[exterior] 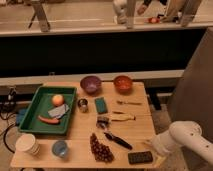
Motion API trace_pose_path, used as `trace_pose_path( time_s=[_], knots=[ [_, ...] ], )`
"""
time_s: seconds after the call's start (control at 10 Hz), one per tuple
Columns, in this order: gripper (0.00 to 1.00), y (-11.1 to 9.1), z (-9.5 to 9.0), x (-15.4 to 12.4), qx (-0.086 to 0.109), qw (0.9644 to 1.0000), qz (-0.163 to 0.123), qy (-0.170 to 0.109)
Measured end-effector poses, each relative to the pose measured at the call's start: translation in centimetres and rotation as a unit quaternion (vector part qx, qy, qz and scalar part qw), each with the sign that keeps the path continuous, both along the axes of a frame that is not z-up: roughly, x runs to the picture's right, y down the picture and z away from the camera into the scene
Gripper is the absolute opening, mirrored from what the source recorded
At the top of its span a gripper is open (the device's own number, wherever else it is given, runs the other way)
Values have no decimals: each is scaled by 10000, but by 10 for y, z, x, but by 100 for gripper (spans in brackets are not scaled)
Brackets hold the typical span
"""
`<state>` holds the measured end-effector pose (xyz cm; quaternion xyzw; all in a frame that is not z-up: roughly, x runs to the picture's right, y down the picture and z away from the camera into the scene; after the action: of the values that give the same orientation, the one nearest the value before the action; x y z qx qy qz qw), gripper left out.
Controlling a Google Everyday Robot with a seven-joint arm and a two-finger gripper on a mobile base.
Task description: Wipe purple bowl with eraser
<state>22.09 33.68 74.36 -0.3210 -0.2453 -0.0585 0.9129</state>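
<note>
Wooden table (141,126), contents from the left edge:
- White paper cup (26,145) at front left corner; small blue cup (59,148) just beside it.
- Green rectangular plastic tray (29,111) holds a round orange fruit (58,100), a grey cloth (60,111) and a thin red-orange piece (48,120).
- Small metal cup (82,104) just right of tray.
- Round dull purple bowl (91,84) upright at back edge, centre-left.
- Green rectangular block (101,105) in front of it.
- Dark grape bunch (100,149) near front edge; black-handled utensil (119,141) beside it.
- Orange-red bowl (122,83) at back, right of purple bowl, apart from it.
- Flat black rectangular eraser (140,157) lies flat at front right, well apart from purple bowl.
- Gripper (155,150) on white arm (186,139) sits low at front right corner, just beside eraser. Contact with eraser: cannot tell. Pincer apart or together: apart.
</note>
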Motion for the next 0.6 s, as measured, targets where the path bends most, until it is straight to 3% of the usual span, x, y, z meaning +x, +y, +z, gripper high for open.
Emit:
trace_pose_path(
  time_s=[0.3, 0.6],
  knots=[
    [49, -1, -6, -13, -70, 9997, 39, -249],
    [19, 1, -6, -20, -195, 9993, -17, -316]
  ],
)
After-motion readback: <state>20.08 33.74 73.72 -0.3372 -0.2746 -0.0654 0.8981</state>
